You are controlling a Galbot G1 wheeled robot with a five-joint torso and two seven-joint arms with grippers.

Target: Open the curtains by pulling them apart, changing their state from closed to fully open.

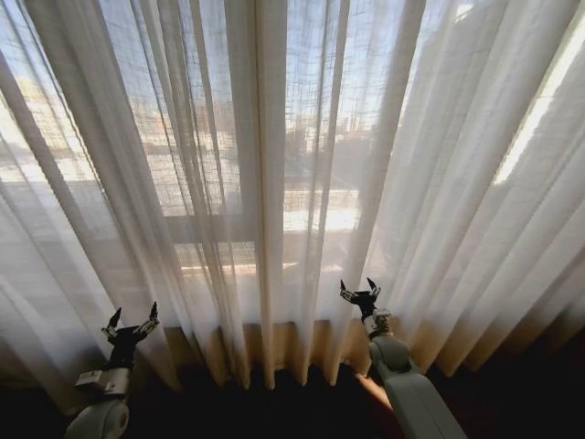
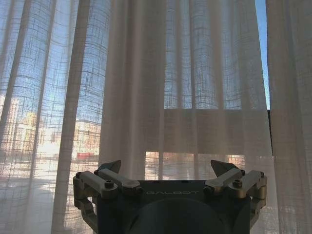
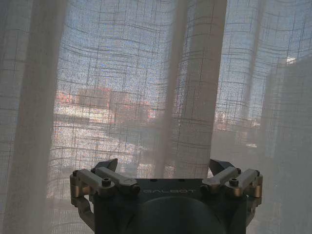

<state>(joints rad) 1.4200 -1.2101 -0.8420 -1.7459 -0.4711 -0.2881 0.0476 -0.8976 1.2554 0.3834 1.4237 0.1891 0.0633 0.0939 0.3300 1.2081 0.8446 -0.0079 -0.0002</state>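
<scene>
- Curtains (image 1: 274, 183): sheer cream-white panels, drawn shut across the whole window, many vertical pleats fanning outward toward the top of the head view
- Fabric translucent; daylight comes through, brightest in a streak on the right panel, with blurred buildings and sky showing behind
- Open linen-like weave visible close up, a fine grid of threads (image 2: 87, 122); thicker folds read as opaque pale bands (image 3: 200, 97)
- A dark horizontal window bar (image 1: 228, 227) shows as a shadow through the cloth at mid height
- Hems hang down near the dark floor (image 1: 292, 402); lower edge takes a warm amber tone
- In the left wrist view a thin strip of clear blue sky shows between two panels toward one edge (image 2: 267, 58)
- Left claw (image 1: 130, 326): low on the left, in front of the left panel, fingers spread wide, holding nothing; whether the tips touch the fabric cannot be told
- Same claw from its wrist camera (image 2: 165, 168): both fingers splayed, cloth hanging just ahead, none between them
- Right claw (image 1: 360, 293): low, right of centre, raised toward the folds near the middle, released and empty
- From its own wrist camera (image 3: 164, 165): fingers apart, a thick pleat directly ahead between them, close; contact cannot be told
</scene>
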